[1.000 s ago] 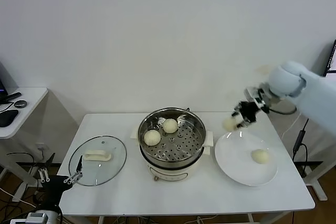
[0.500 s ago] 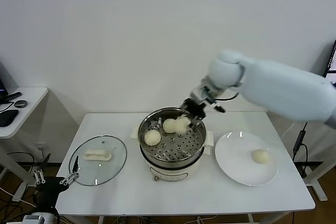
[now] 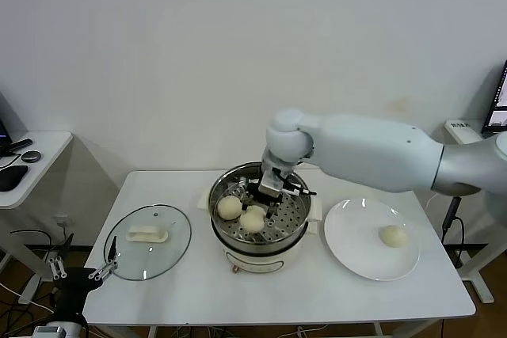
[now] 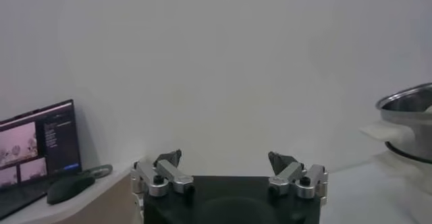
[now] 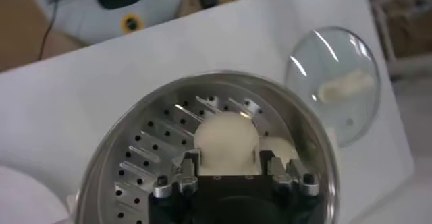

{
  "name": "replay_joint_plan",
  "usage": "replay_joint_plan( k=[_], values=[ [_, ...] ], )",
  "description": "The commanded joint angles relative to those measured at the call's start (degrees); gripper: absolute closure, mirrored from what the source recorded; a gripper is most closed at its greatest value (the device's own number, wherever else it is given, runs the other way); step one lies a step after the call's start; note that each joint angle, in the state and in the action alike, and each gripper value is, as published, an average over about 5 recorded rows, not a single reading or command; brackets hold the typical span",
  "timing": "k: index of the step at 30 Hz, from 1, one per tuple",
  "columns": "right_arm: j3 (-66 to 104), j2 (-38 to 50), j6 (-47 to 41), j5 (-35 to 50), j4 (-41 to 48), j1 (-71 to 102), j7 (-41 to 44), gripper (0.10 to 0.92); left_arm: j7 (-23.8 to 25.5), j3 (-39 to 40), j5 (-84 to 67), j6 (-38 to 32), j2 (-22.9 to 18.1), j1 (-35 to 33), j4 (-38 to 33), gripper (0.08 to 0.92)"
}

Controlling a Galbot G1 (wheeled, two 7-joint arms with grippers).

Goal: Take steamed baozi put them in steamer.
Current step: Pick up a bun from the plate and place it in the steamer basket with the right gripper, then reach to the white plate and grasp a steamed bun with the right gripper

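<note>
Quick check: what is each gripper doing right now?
Left gripper: open, empty, parked raised beside the table.
Right gripper: closed on a baozi, down inside the steamer.

A plain white wall fills the back of the room behind the white tabletop. Beyond the tabletop's left edge stands a smaller white side desk carrying a dark mouse. Cables trail over the floor below.

White table with glass lid, steamer and white plate side by side.
</note>
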State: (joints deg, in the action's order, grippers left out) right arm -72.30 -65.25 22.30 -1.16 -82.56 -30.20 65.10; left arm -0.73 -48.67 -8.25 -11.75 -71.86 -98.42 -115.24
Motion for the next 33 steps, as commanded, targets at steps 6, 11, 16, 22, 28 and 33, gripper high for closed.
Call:
replay_joint_plan(
  k=[6, 11, 16, 22, 28, 33],
  values=[
    [-1.61, 0.00, 6.82, -7.90, -0.77, 2.10, -0.09, 0.481, -0.01, 0.14, 0.02, -0.05, -0.14, 0.08, 0.15, 0.177],
    [-0.67, 0.21, 6.63, -8.54, 0.09, 3.31, -0.87, 0.423, -0.05, 0.11, 0.00, -0.12, -0.17, 0.10, 0.20, 0.177],
    [1.53, 1.28, 5.78, -6.97, 0.34, 2.46, -1.24, 0.294, -0.04, 0.04, 0.03, -0.26, -0.11, 0.02, 0.25, 0.177],
    [4.66, 7.15, -0.37, 0.36, -3.10, -2.70, 1.37, 0.207, -0.07, -0.04, 0.00, -0.46, 0.26, 0.19, 0.50, 0.177],
    [5.05, 16.35, -16.66, 9.73, -8.50, -7.12, 4.73, 0.203, -0.06, 0.02, -0.04, -0.53, 0.77, 0.53, 0.66, 0.177],
    [5.04, 26.71, -29.76, 12.09, -10.79, -6.87, 8.33, 0.203, -0.02, 0.51, -0.03, -0.63, 1.20, 0.68, 0.43, 0.177]
  ],
)
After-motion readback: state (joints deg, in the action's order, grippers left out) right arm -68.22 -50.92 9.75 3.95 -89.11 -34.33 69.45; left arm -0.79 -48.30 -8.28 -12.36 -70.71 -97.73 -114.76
